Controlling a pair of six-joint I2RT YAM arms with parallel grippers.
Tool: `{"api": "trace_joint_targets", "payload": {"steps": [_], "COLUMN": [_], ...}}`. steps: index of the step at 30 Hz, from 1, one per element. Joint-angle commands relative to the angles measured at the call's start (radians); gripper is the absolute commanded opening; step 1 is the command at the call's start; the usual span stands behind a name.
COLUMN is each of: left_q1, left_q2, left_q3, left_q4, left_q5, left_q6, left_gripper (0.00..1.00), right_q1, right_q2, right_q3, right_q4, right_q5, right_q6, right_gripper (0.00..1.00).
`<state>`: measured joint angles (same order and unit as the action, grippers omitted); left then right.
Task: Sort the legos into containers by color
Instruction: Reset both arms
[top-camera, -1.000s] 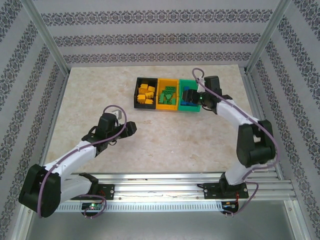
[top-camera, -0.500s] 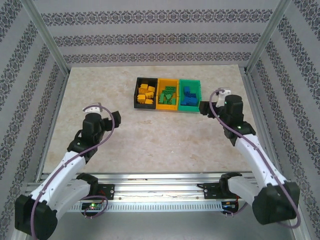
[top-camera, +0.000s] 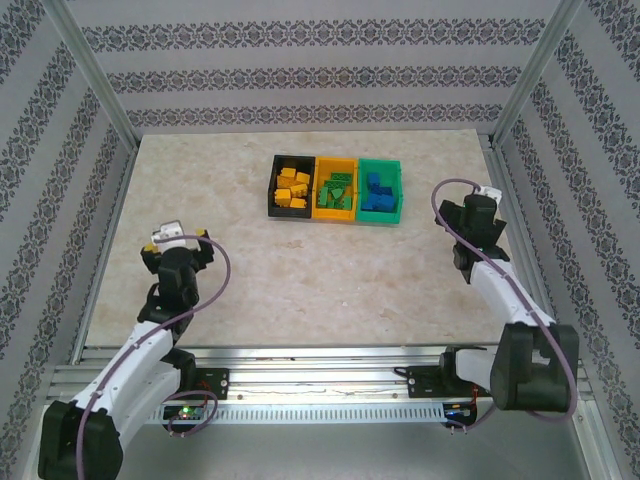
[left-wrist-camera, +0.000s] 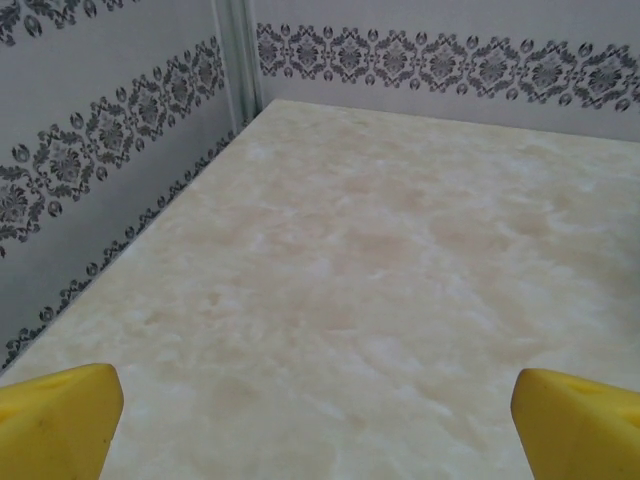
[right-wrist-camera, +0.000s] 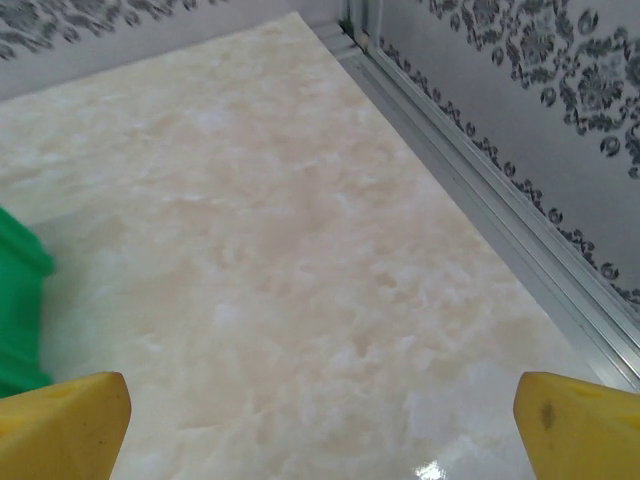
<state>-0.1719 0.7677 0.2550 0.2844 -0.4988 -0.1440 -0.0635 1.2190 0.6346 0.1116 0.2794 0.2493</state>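
Every brick you can see lies in a bin at the back of the counter (top-camera: 330, 270): yellow bricks (top-camera: 291, 187) in the black bin (top-camera: 272, 190), green bricks (top-camera: 337, 190) in the yellow-orange bin (top-camera: 335, 214), blue bricks (top-camera: 376, 193) in the green bin (top-camera: 380, 163). Your left fingers (left-wrist-camera: 55, 420) and right fingers (right-wrist-camera: 60, 425) are spread wide with nothing between them, both arms well apart from the bins. The sorting looks finished. Next, scan the counter for strays; if you find none, park both arms.
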Motion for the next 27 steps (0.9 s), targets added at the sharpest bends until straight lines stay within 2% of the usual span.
{"api": "trace_joint_targets", "payload": {"steps": [1,3,6,9,12,17,24,27], "left_q1": [0.046,0.073,0.101,0.119,0.137,0.153,0.163,0.164], "left_q2": [0.027,0.058,0.122,0.2,0.285,0.473,0.741,0.689], "left_q3": [-0.09,-0.1,-0.101,-0.109,-0.115,-0.119,-0.059,-0.026], "left_q4": [0.338,0.333,0.362,0.454,0.537,0.732,0.964,0.81], "left_q5": [-0.046,-0.023,0.015,0.027,0.047,0.103,0.179,0.221], "left_q6": [0.022,-0.014,-0.025,-0.006,0.005,-0.002,0.048,0.036], "left_gripper": [1.0,1.0,1.0,1.0,1.0,1.0,0.99,0.99], "right_q1": [-0.002,-0.005,-0.009,-0.009,-0.009,-0.009,0.025,0.033], "right_q2": [0.027,0.031,0.048,0.106,0.101,0.194,0.331,0.3], "right_q3": [-0.089,-0.168,-0.229,-0.267,-0.268,-0.397,-0.373,-0.344], "right_q4": [0.241,0.392,0.503,0.614,0.611,0.953,1.06,0.957], "right_q5": [0.032,-0.015,-0.129,-0.124,-0.147,-0.242,-0.281,-0.289], "right_q6": [-0.049,-0.062,-0.092,-0.088,-0.089,-0.106,-0.154,-0.174], "right_gripper": [0.98,0.98,0.98,0.98,0.98,0.98,0.98,0.98]}}
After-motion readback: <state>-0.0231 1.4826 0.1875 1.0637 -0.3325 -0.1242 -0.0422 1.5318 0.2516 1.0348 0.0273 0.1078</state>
